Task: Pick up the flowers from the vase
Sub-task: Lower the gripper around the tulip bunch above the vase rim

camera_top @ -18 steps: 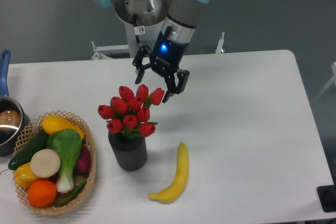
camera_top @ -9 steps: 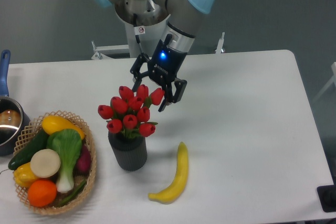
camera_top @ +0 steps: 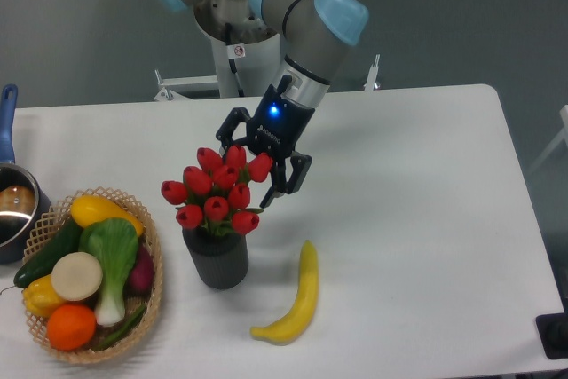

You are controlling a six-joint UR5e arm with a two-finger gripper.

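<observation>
Robot lab, bare white table (camera_top: 426,219), grey wall (camera_top: 80,33)

Quick count: roughly nine red tulip buds (camera_top: 217,191), one ribbed dark grey vase (camera_top: 216,259), one yellow banana (camera_top: 296,297), one woven wicker basket (camera_top: 153,288), one blue-handled metal saucepan (camera_top: 11,210).

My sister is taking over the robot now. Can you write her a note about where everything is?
Tool: open, its fingers either side of the top back tulips, nothing gripped yet.
Flowers: in the vase, front-left of the table, between the basket and the banana.
Done: tool brought to the blooms.
Left: close on the flowers and lift them out.
</observation>
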